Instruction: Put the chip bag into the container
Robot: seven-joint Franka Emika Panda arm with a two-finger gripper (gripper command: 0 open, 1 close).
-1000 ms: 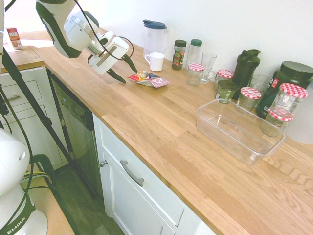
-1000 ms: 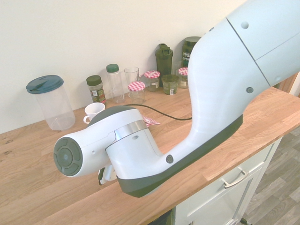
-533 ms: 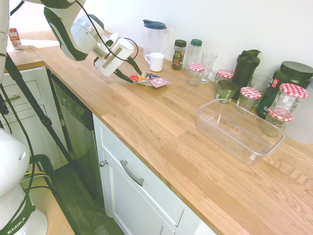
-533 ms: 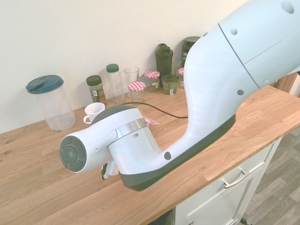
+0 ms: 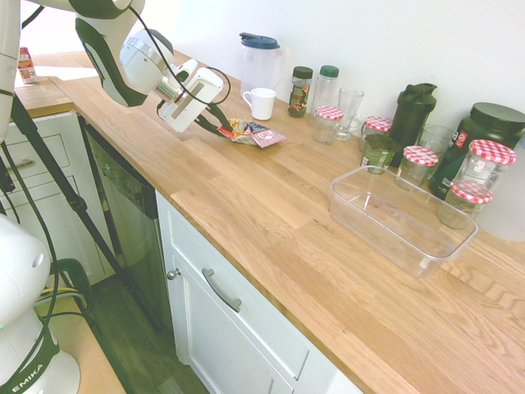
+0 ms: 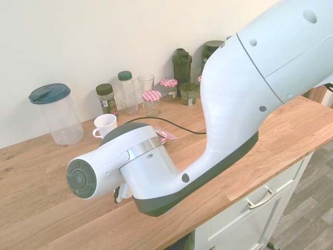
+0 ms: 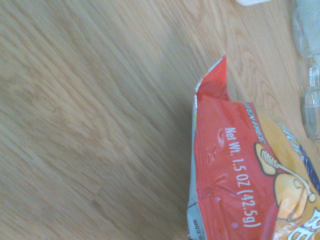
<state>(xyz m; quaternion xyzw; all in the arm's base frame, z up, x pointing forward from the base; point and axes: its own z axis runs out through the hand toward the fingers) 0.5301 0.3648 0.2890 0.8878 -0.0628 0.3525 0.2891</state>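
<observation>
Tool (image 5: 227, 131) fingers moved together, seemingly gripping chip bag (image 5: 256, 135) on counter (image 5: 271, 205).

Crinkled red-and-yellow chip bag (image 5: 256, 135) flat on the worktop, well apart from clear, rectangular container (image 5: 400, 222).

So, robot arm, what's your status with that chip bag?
Gripper closing in at chip bag's near end; bag on counter, outside tub; mug close beside.

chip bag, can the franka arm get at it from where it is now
Looks like yes: the tool is already at the near end of the chip bag, with nothing visible in between.
</observation>
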